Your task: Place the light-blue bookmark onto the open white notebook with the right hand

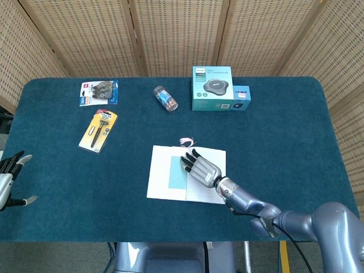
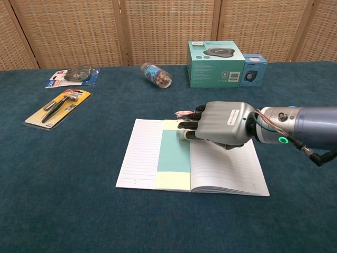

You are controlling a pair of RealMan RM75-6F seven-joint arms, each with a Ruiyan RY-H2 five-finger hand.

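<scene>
The open white notebook (image 1: 159,170) (image 2: 142,153) lies flat in the middle of the table. The light-blue bookmark (image 1: 177,173) (image 2: 174,153) lies flat on it beside the spine, on a pale yellow strip, with a pink tassel (image 2: 183,113) past the notebook's far edge. My right hand (image 1: 200,167) (image 2: 221,124) rests on the right page, fingers slightly curled, their tips at the bookmark's upper right edge. It grips nothing. My left hand (image 1: 11,170) hangs off the table's left edge with its fingers apart and empty.
A teal box (image 1: 212,88) (image 2: 215,63) and a small blue box (image 1: 241,98) (image 2: 254,67) stand at the back. A small bottle (image 1: 165,98) (image 2: 156,75) lies on its side. A razor pack (image 1: 99,131) (image 2: 58,108) and a blue blister pack (image 1: 99,92) (image 2: 73,75) lie at left.
</scene>
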